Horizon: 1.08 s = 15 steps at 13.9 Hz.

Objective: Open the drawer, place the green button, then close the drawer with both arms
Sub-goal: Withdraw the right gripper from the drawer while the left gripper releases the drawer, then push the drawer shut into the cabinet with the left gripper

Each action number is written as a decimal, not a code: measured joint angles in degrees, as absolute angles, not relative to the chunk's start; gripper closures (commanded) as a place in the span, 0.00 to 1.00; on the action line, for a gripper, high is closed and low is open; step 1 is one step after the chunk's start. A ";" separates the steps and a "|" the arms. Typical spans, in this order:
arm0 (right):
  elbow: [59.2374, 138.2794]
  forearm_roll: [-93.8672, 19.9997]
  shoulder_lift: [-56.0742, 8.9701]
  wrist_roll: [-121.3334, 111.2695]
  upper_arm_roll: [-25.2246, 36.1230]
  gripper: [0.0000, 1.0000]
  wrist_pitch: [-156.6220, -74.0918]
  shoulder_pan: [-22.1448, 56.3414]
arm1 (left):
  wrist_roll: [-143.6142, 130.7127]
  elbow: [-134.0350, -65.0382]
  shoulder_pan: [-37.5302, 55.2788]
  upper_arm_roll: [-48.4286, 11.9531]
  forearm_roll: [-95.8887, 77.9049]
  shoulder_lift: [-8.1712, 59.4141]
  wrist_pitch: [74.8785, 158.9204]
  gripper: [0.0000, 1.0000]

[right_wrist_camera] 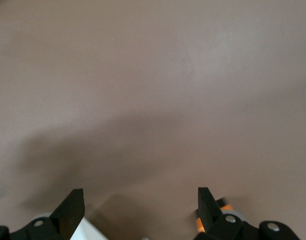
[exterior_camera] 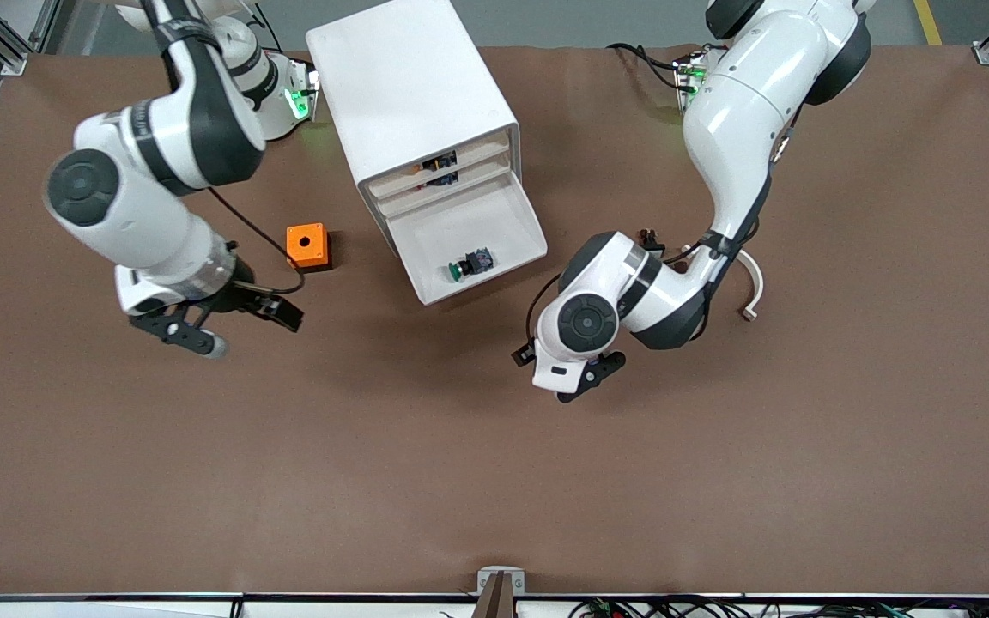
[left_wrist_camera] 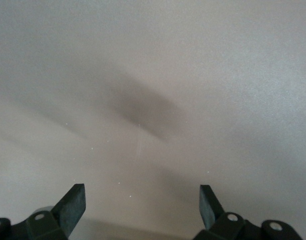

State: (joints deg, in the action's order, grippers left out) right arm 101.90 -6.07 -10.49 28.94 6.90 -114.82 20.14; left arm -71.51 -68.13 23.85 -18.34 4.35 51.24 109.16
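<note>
Brown surface (exterior_camera: 494,481) lies under both wide-open, empty tools, left (exterior_camera: 567,378) and right (exterior_camera: 228,330); with the button (exterior_camera: 471,264) placed in the open drawer (exterior_camera: 469,249), closing is judged next.

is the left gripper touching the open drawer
Apart. The front view shows bare table between the left gripper and the drawer holding the button.

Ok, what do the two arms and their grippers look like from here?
Both arms are glossy white with rounded shells and black joint bands. The left arm carries a thin black cable along its side; the right arm trails one too. The left gripper and right gripper are black, each with two flat wedge-tipped fingers.
</note>
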 measured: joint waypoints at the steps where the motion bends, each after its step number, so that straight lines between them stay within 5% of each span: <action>1: 101.88 -6.04 -10.02 24.41 6.91 0.00 -114.67 18.17 | -72.49 -68.34 24.48 -18.35 4.60 51.24 109.40 0.00; 15: 101.78 -5.42 0.17 -2.56 6.92 0.00 -103.78 1.48 | -79.32 -71.67 34.19 -19.55 4.73 51.22 109.59 0.00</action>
